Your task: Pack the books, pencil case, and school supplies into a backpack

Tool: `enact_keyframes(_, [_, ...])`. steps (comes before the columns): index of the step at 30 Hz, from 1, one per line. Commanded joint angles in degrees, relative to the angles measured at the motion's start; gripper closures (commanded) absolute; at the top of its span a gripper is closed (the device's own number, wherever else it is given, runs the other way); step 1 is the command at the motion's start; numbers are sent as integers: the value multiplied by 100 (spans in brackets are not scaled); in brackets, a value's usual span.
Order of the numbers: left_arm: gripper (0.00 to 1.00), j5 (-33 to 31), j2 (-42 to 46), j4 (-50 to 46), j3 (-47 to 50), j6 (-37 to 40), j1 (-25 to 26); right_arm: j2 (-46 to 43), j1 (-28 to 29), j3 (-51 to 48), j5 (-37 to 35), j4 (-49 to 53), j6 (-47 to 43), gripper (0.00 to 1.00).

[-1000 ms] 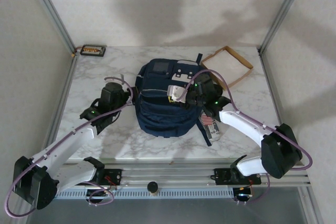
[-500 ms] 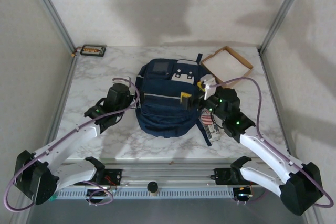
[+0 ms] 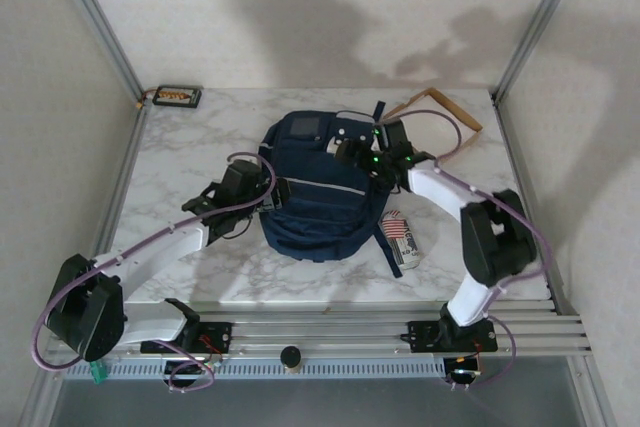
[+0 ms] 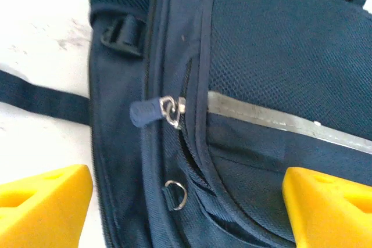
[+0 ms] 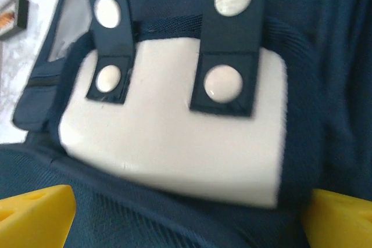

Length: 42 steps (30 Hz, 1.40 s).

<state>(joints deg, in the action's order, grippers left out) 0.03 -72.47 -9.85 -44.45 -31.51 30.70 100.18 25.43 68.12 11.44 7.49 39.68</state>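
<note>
1. White marble-patterned table [image 3: 170, 177]: carries every entry below.
2. Small flat white item with red stripes [image 3: 403, 237]: lies right of centre, toward the near edge. It is too small to identify.
3. Large navy blue fabric backpack [image 3: 318, 209]: lies front-up at mid-table between the two arms, with entry 2 just beside its near-right corner. It looks zipped shut.
4. Left gripper [image 4: 186, 206]: yellow fingers spread wide and holding nothing, poised at the backpack's left flank.
5. Right gripper [image 5: 187, 218]: yellow fingers spread wide and empty, above the backpack's far end.
6. Shallow brown cardboard tray [image 3: 445, 105]: far right, partly behind the right arm.
7. Small dark rectangular box with orange contents [image 3: 176, 97]: far left corner, well apart from the rest.

Step in hand (a judgement): opening the bag, with packing not yet begun. The next move calls for the left jaws to centre on the short navy zip pull [image 4: 147, 112] and pinch it. The right arm would steady the far end so the fabric does not drag.

Views compared:
- The left wrist camera resolves the pull, a small metal ring [image 4: 175, 194], the pale stripe [image 4: 273, 119] and a dark strap [image 4: 40, 100] lying on the marble.
- The right wrist camera resolves a white-grey patch [image 5: 174, 143] crossed by navy snap tabs [image 5: 229, 39].
- The top camera gives the overall layout.
</note>
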Motion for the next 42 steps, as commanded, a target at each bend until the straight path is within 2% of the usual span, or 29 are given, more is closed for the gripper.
enact_keyframes(1, [18, 506, 242, 154, 351, -391, 177, 734, 93, 1057, 624, -171, -201, 1])
enact_keyframes(5, [19, 687, 274, 337, 489, -546, 506, 1613, 172, 2267, 1046, 112, -711, 1])
enact_keyframes(8, [20, 567, 109, 336, 321, -609, 776, 1713, 148, 2851, 719, 680, -1038, 1])
enact_keyframes(10, [20, 346, 57, 177, 147, -652, 899, 1555, 91, 3016, 255, 1423, -1287, 1])
enact_keyframes(14, [19, 35, 243, 110, 68, -667, 986, 558, -18, 1935, -840, 2172, -1431, 1])
enact_keyframes(18, [19, -215, 252, -163, -145, -542, 995, -709, -91, 493, -1963, 3039, -884, 1])
enact_keyframes(22, [19, -396, 352, -506, -395, -251, 1095, -1966, -30, -860, -2093, 3482, -252, 1])
enact_keyframes(25, [18, -700, 426, -735, -571, -75, 1096, -2514, 258, -1447, -2169, 3909, 215, 1])
enact_keyframes(28, [19, -672, 434, -843, -729, 98, 1092, -2923, 494, -2051, -2169, 3935, 650, 1])
enact_keyframes(30, [19, -748, 424, -847, -743, 140, 1096, -3009, 509, -2519, -1866, 3649, 739, 1])
enact_keyframes(33, [18, -814, 383, -882, -798, 230, 1096, -2845, 570, -2786, -2001, 3444, 648, 1])
enact_keyframes(37, [15, -965, 374, -940, -902, 460, 1096, -2620, 609, -3114, -1776, 2956, 411, 1])
enact_keyframes(42, [11, -1393, 10, -1238, -1329, 1283, 1087, -2234, 1112, -3015, -1850, 2593, 337, 5])
